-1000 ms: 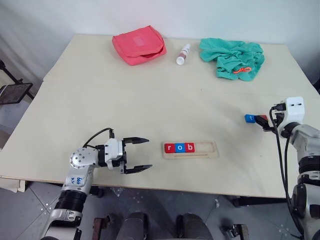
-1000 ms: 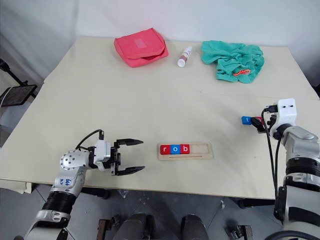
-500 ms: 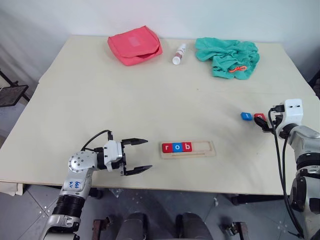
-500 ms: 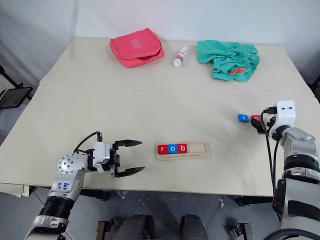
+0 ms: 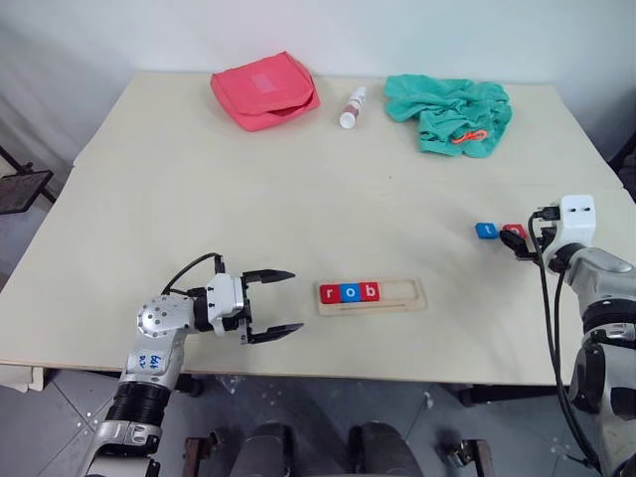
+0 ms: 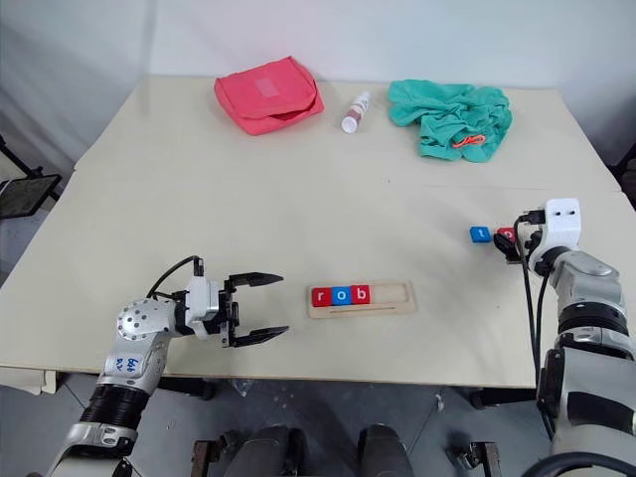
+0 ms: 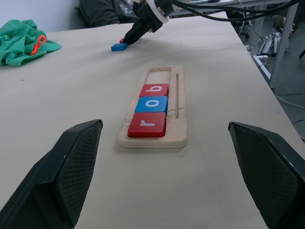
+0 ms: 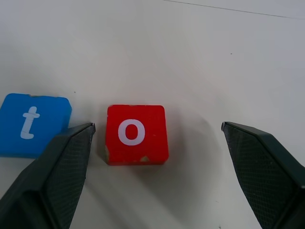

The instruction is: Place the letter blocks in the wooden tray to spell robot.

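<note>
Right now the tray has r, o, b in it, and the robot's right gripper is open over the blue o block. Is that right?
Almost. The wooden tray does hold r, o, b, and the right gripper is open, but the o block between its fingers is red. The blue one beside it is the t block. The right wrist view shows this.

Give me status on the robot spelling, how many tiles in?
Done: red r, blue o and red b sit in the wooden tray. In hand: nothing is gripped; the right gripper is open with the red o tile lying between its fingers on the table. Left: that o, then the blue t tile beside it. The left gripper is open near the tray.
</note>
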Motion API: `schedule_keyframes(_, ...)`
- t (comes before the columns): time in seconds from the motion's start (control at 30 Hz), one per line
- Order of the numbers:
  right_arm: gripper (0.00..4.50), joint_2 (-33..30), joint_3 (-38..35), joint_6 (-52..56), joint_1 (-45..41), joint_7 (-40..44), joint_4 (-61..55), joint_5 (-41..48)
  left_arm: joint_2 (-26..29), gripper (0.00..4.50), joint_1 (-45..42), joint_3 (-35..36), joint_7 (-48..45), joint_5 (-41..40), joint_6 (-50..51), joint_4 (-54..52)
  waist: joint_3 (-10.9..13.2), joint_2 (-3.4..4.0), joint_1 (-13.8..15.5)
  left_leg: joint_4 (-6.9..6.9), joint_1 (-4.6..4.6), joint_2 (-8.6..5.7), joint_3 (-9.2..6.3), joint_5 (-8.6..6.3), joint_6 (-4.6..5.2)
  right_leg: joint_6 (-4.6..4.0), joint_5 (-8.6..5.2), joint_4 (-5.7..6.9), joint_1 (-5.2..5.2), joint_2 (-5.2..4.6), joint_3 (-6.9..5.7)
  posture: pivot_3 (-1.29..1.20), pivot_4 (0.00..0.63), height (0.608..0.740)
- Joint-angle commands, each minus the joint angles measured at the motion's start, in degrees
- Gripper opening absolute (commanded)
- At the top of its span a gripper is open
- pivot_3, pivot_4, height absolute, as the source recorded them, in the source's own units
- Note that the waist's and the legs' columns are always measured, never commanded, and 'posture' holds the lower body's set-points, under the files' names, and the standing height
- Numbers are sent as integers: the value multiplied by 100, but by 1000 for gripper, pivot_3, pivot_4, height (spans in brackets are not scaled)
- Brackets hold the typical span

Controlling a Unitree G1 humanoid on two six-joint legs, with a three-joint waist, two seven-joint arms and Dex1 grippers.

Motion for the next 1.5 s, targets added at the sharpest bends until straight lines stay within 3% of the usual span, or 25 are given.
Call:
schedule_keyframes(0.03, 4462, 90, -38, 37, -40, -29, -24, 42, 2, 4500, -40, 22, 1, -104, -89, -46, 0, 0, -1, 0, 0, 0, 0, 0, 0, 0, 0, 0, 0, 0, 1, 0, 150, 740)
schedule_keyframes(0.3, 4462, 263, -73, 163, 341, -141, -525, 120, 8, 4500, -217, 7, -128, -101, -102, 176, 0, 0, -4, 1, 1, 2, 2, 0, 0, 0, 0, 1, 0, 1, 2, 0, 150, 740)
schedule_keyframes(0.63, 1460, 265, -242, 270, 509, -247, -863, 247, -49, 4500, -402, -48, -230, -103, -147, 356, 0, 0, 24, 5, 1, 1, 1, 0, 0, 0, 0, 1, 2, 0, 2, 0, 150, 740)
schedule_keyframes(0.8, 1469, 398, -484, 1049, 1391, -409, -2785, 636, 21, 4500, -362, -17, -360, -152, -150, 381, 0, 0, 45, -1, -4, -1, -15, 0, 0, 0, 0, 2, 0, -2, -4, 0, 150, 740)
schedule_keyframes(0.93, 1469, 793, -719, 2373, 2663, -904, -5640, 1119, 68, 4500, -324, 6, -484, -185, -139, 398, -1, 1, 59, -12, -12, -1, -25, 1, -2, 0, 0, 4, -8, -1, -10, 0, 150, 740)
schedule_keyframes(1.07, 1469, 1298, -885, 3425, 3648, -1453, -7728, 1509, 101, 4500, -278, 20, -579, -227, -134, 393, -1, 3, 55, -10, -13, -2, -23, 2, -5, 0, 0, 3, -9, -1, -6, 0, 150, 740)
schedule_keyframes(1.27, 1469, 2088, -884, 4271, 4547, -2173, -9383, 1759, 124, 4500, -325, 23, -666, -259, -145, 465, -1, 3, 62, -10, -7, -4, -26, 3, -6, 0, 0, 3, -5, 0, -1, 0, 150, 740)
schedule_keyframes(1.5, 1469, 2451, -899, 4508, 4917, -2428, -9821, 1817, 128, 4500, -381, 34, -716, -254, -160, 525, -1, 3, 53, -14, -1, -8, -26, 4, -7, 0, 0, 6, -5, 1, 2, 0, 150, 740)
